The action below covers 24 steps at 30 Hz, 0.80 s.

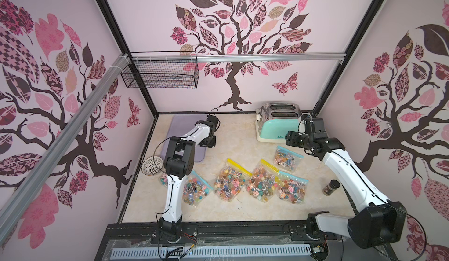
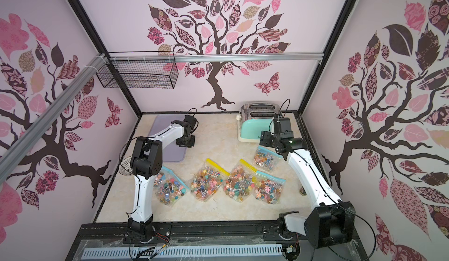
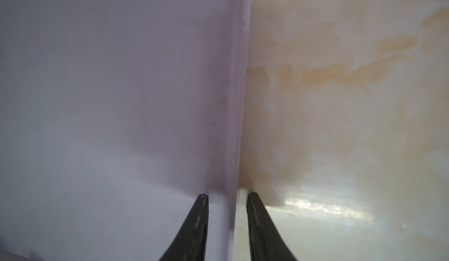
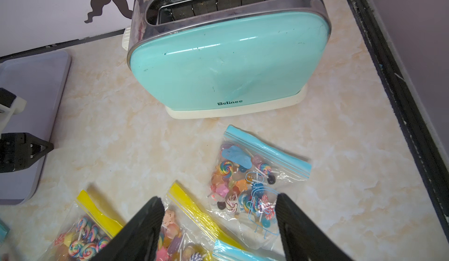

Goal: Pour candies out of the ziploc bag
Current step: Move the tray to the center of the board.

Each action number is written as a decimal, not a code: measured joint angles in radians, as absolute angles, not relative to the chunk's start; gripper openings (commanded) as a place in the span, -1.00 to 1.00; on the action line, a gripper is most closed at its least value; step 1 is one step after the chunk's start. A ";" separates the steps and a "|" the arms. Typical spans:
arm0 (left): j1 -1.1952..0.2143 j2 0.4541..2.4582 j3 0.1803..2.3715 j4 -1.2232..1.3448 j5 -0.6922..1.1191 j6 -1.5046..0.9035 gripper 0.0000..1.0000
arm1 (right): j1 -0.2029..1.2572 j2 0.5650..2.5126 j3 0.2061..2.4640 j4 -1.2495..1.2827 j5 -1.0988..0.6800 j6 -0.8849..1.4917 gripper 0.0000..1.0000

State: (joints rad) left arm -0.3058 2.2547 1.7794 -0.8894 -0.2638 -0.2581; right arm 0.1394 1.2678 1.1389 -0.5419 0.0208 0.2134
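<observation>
Scene lit evenly and softly; only faint shadows cast. Wide-angle distortion seen at edges of both top views. Left wrist view blurred throughout: tray (image 3: 97, 101), table (image 3: 340, 101) out of focus; glare patch noted on table. Right wrist view sharp: candies (image 4: 227, 168) resolved; highlights on toaster (image 4: 228, 65).
</observation>
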 measured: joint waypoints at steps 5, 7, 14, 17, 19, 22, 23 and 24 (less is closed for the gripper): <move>-0.309 2.260 1.778 -0.881 -0.294 -0.256 -0.62 | 0.139 1.268 1.139 -0.542 0.021 0.209 0.53; -0.309 2.266 1.782 -0.876 -0.307 -0.255 -0.77 | 0.139 1.268 1.139 -0.542 0.021 0.209 0.53; -0.320 2.280 1.799 -0.878 -0.352 -0.227 -1.00 | 0.139 1.267 1.139 -0.543 0.021 0.206 0.51; -0.329 2.280 1.799 -0.878 -0.363 -0.216 -1.00 | 0.139 1.267 1.139 -0.543 0.021 0.206 0.51; -0.337 2.280 1.798 -0.878 -0.377 -0.208 -1.00 | 0.139 1.267 1.139 -0.543 0.021 0.206 0.51; -0.360 2.274 1.781 -0.869 -0.404 -0.186 -1.00 | 0.139 1.267 1.139 -0.543 0.023 0.207 0.51; -0.370 2.267 1.767 -0.861 -0.408 -0.176 -1.00 | 0.139 1.266 1.139 -0.543 0.023 0.210 0.50; -0.384 2.255 1.747 -0.852 -0.411 -0.166 -1.00 | 0.139 1.265 1.139 -0.543 0.026 0.212 0.50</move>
State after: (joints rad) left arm -0.3840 2.2555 1.7466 -0.8520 -0.4110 -0.1661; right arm 0.1394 1.2652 1.1389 -0.5426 0.0257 0.2123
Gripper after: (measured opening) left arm 0.050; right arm 0.752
